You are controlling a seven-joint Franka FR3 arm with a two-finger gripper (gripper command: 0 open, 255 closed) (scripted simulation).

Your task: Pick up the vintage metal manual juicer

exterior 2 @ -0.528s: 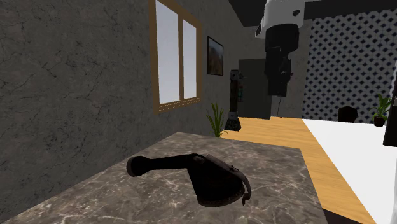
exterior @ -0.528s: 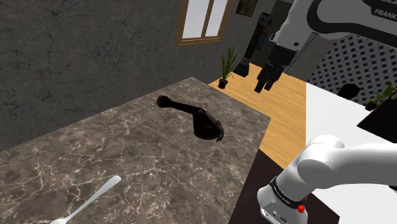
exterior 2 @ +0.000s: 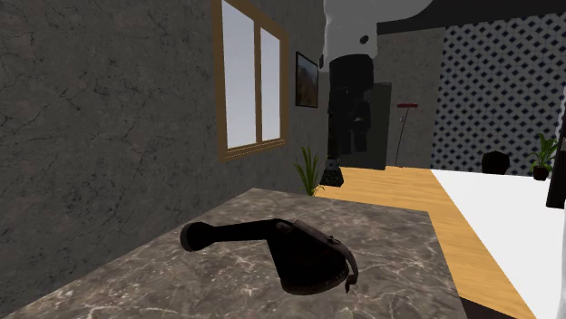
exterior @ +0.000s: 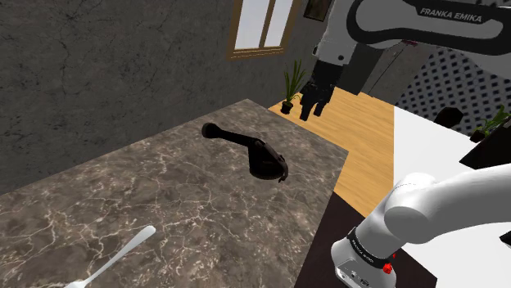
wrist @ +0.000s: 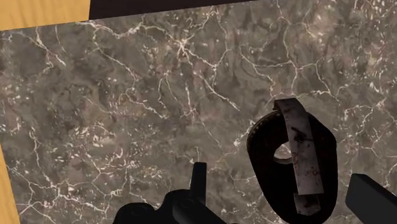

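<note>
Near the counter's (exterior: 164, 196) far corner, I'd centre the gripper (exterior: 309, 110) (jaws apart) over the juicer (exterior: 262, 159), then descend straight to straddle its bowl.

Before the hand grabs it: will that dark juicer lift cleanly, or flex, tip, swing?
Probably stiff: the juicer looks like one hard dark piece. Likely lopsided: its long handle sticks out from the round body, so a grip at either end may let it tilt.
</note>
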